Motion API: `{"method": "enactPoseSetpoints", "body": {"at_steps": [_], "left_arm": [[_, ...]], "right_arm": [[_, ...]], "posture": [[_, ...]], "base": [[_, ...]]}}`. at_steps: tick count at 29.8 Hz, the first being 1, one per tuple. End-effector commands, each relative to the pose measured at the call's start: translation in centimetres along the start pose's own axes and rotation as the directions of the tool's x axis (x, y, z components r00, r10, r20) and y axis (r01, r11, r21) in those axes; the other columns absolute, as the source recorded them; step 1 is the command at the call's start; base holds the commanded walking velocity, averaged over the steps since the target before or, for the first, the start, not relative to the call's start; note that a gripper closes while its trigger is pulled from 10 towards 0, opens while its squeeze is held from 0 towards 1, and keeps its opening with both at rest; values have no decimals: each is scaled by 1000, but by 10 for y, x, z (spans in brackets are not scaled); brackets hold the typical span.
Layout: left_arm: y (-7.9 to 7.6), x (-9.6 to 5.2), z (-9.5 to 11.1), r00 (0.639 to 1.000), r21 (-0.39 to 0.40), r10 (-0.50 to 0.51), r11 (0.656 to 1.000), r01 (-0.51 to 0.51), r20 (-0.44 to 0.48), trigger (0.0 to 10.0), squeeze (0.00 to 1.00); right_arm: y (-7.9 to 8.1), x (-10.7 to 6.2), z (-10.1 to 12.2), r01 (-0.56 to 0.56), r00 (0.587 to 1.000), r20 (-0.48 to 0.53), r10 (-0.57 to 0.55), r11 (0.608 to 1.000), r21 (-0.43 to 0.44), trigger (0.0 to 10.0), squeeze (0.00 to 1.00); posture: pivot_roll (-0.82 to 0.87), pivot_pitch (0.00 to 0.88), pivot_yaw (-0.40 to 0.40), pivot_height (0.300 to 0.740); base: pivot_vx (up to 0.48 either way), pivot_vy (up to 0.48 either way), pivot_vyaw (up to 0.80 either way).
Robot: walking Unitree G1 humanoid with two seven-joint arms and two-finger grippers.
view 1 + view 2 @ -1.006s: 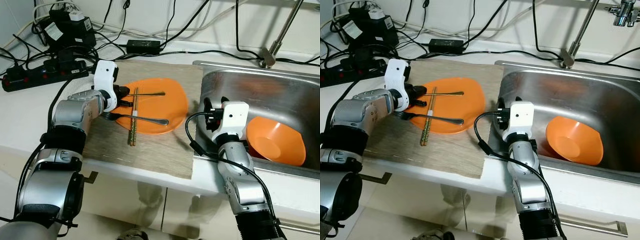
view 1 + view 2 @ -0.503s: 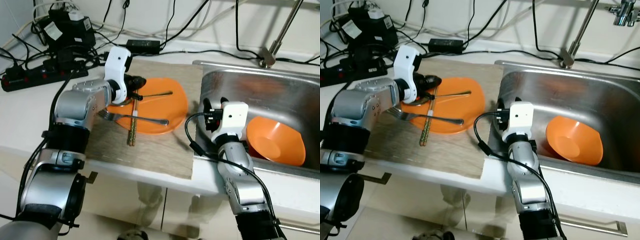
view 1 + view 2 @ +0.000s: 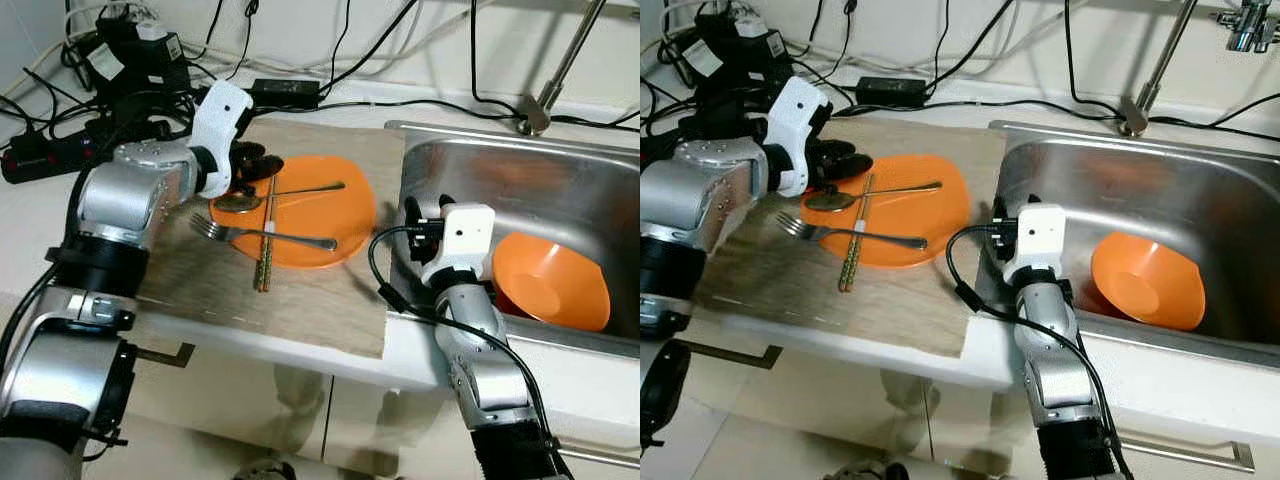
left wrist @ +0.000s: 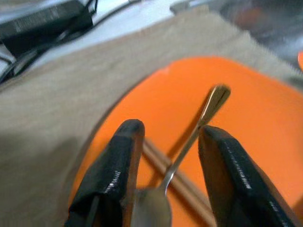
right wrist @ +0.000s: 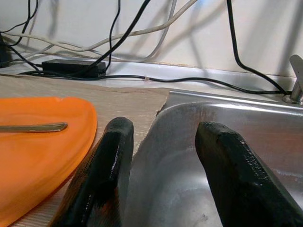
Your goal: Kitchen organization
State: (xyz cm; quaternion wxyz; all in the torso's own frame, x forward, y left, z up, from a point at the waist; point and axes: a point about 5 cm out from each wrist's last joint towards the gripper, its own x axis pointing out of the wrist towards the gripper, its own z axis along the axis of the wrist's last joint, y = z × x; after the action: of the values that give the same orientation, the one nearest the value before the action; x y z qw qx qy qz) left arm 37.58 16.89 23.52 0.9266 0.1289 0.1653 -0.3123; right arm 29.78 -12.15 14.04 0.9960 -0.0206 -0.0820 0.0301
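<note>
Left gripper (image 4: 165,182), fingers parted, hovers above the metal spoon (image 3: 275,195) on the orange oval plate (image 3: 325,215); right gripper (image 5: 161,156), released, hovers at the steel sink (image 3: 560,190) rim.

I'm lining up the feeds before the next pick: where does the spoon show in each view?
Left eye view: spoon across the far half of the orange plate, bowl by the left end effector.
Right eye view: same place.
Left wrist view: between the open fingers.
Right wrist view: just the handle tip.
Shared landmark: the orange plate.
</note>
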Motion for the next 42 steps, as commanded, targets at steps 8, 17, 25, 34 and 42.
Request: {"method": "enactPoseSetpoints", "body": {"at_steps": [8, 17, 25, 34, 42], "left_arm": [[-8, 4, 1, 990, 88, -122, 988, 128, -73, 10000, 0], [-15, 14, 1, 977, 133, -182, 971, 197, -114, 10000, 0], [-11, 23, -6, 975, 172, -157, 968, 183, -157, 10000, 0], [0, 26, -8, 984, 213, -77, 971, 110, -158, 10000, 1000], [3, 28, -2, 991, 225, -57, 971, 84, -123, 10000, 1000]], "right_arm": [[2, 1, 2, -14, 1000, 4, 14, 1000, -1, 10000, 0], [3, 0, 1, -15, 1000, 4, 15, 1000, 1, 10000, 0], [1, -2, 1, -10, 1000, 4, 10, 1000, -4, 10000, 0], [-1, -3, 1, -2, 1000, 2, 2, 1000, -8, 10000, 0], [-2, -4, 1, -1, 1000, 0, 1, 1000, -10, 10000, 0]], "posture": [[73, 0, 12, 740], [67, 0, 18, 740], [57, 0, 20, 740], [50, 0, 20, 740], [45, 0, 17, 740]], "base": [[0, 0, 0], [0, 0, 0], [0, 0, 0], [0, 0, 0], [0, 0, 0]]}}
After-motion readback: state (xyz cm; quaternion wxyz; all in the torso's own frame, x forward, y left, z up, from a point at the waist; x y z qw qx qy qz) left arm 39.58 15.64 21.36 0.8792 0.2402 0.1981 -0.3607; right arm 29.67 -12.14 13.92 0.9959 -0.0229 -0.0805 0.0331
